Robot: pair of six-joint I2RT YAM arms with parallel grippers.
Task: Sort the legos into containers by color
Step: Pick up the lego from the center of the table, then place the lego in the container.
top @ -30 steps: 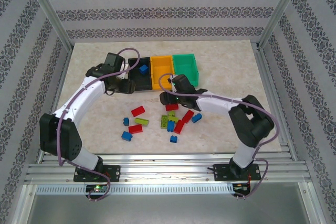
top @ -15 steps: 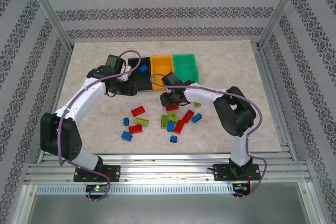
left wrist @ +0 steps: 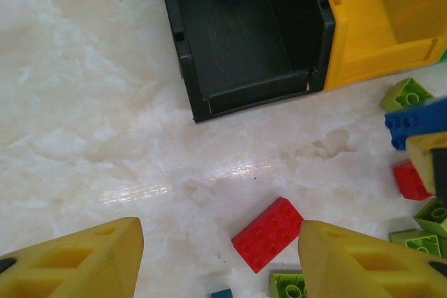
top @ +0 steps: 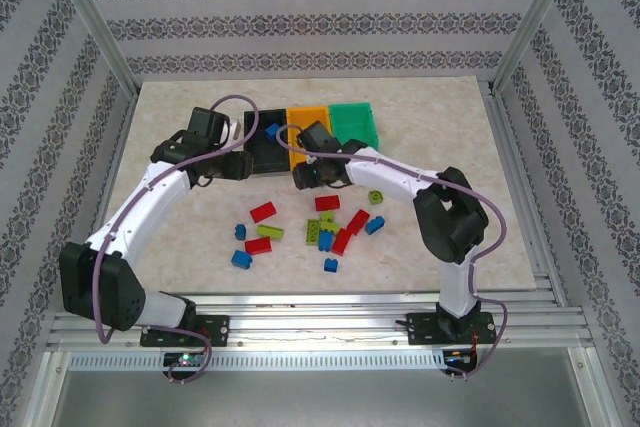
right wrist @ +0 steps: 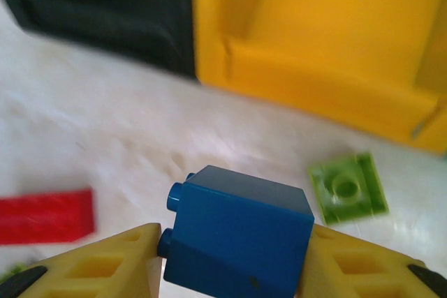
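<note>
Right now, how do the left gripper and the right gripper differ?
The left gripper is open and empty; the right gripper is shut on a blue brick. The black bin lies ahead of the left gripper, the yellow bin ahead of the right gripper. Both have yellow fingers.

A lab test cell: aluminium frame (top: 320,319) around patterned wall panels (top: 320,17) and a marble-look tabletop (top: 450,137).

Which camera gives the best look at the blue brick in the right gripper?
The right wrist: the blue brick sits large and central, pinched between the right gripper's fingers. The left wrist catches part of the brick at its right edge. From the top it is too small to make out.
</note>
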